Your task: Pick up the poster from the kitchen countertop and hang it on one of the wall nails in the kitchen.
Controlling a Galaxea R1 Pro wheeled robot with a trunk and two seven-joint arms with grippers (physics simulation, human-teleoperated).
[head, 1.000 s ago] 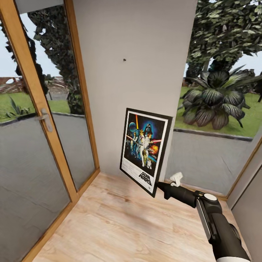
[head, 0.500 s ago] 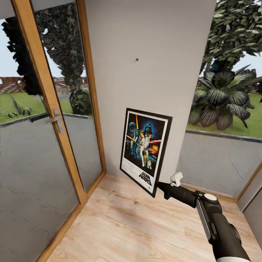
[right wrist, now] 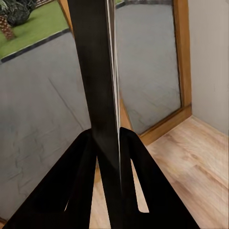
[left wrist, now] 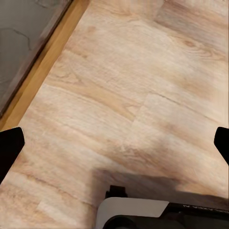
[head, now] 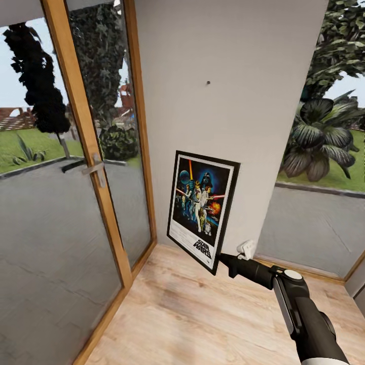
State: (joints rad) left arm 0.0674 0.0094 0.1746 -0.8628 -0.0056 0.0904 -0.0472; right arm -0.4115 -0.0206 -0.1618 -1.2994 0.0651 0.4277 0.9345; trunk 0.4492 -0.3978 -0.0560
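Observation:
My right gripper (head: 223, 261) is shut on the lower right corner of the poster (head: 202, 208), a black-framed Star Wars print held upright and slightly tilted above the wooden floor. In the right wrist view the poster (right wrist: 98, 81) appears edge-on, a dark strip pinched between the two black fingers (right wrist: 81, 167). One wall nail (head: 208, 82) is a tiny dark speck on the pale grey wall, well above the poster's top edge. In the left wrist view my left gripper (left wrist: 114, 143) is open over bare floor, holding nothing. The kitchen countertop is out of view.
A glass door with a wooden frame (head: 94, 167) and a metal handle (head: 94, 167) runs along the left. The grey wall panel (head: 243, 101) stands straight ahead, with a window onto garden plants (head: 319, 142) at the right. Light wooden floor (head: 192, 314) lies below.
The whole view has shifted: wall, nail and door frame sit further right in the picture than before. The poster and right arm hold the same place in the view.

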